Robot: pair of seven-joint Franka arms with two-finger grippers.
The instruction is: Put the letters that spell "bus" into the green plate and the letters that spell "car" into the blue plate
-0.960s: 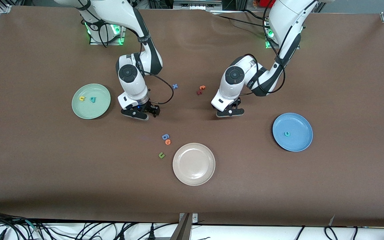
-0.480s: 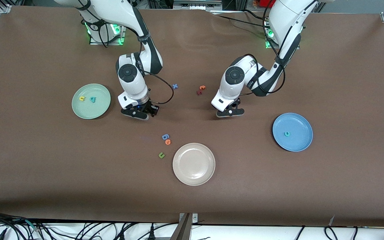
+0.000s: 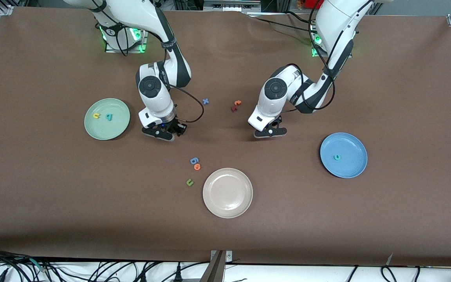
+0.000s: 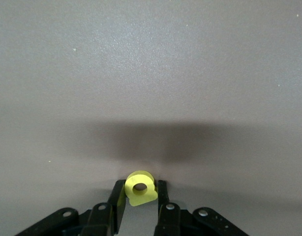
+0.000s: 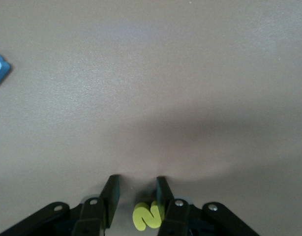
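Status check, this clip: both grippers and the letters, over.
Left gripper shut on small yellow foam letter a. Right gripper astride small yellow foam letter s, touching one finger. Nothing blocking either.

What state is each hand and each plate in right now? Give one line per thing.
Left hand: shut on the yellow a, down at the table.
Right hand: down at the table, at the yellow s.
Green plate: holds the yellow u and teal b.
Blue plate: holds only the teal c.
Beige plate: holds no letters.
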